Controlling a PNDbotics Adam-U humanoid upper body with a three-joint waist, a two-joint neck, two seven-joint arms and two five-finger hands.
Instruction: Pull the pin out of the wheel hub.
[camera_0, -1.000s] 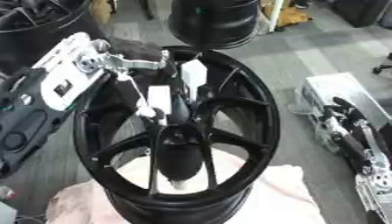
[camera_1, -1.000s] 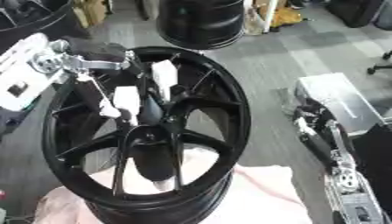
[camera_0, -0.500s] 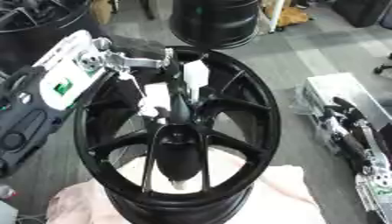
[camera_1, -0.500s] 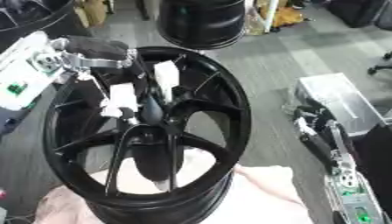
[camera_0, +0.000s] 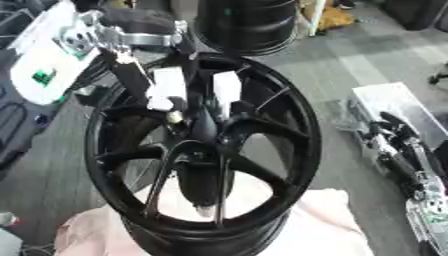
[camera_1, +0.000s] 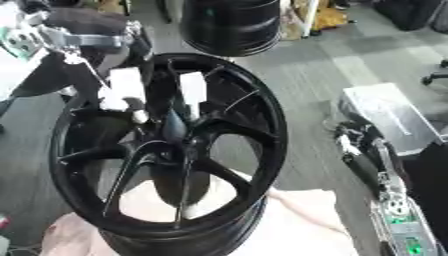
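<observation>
A black spoked wheel (camera_0: 300, 131) lies tilted on a pale pink cloth (camera_0: 325, 222), its hub (camera_0: 203, 149) near the middle. My left hand (camera_0: 168, 89) reaches in from the upper left, above the hub and the spokes. Its white-padded fingers point mostly sideways. A small pale pin (camera_0: 173, 117) shows just under one fingertip, above and left of the hub, and the fingers seem to pinch it. My right hand (camera_1: 367, 161) lies idle at the right edge, its fingers relaxed, away from the wheel.
A second black wheel (camera_0: 245, 25) stands on the grey floor behind. A silver case (camera_1: 385, 116) sits at the right, beside my right arm. Dark gear and cables fill the left edge.
The wheel has turned, so its spokes sit differently in the picture. My left hand stays over the hub, with the pale pin a little higher above it. The right hand has not moved.
</observation>
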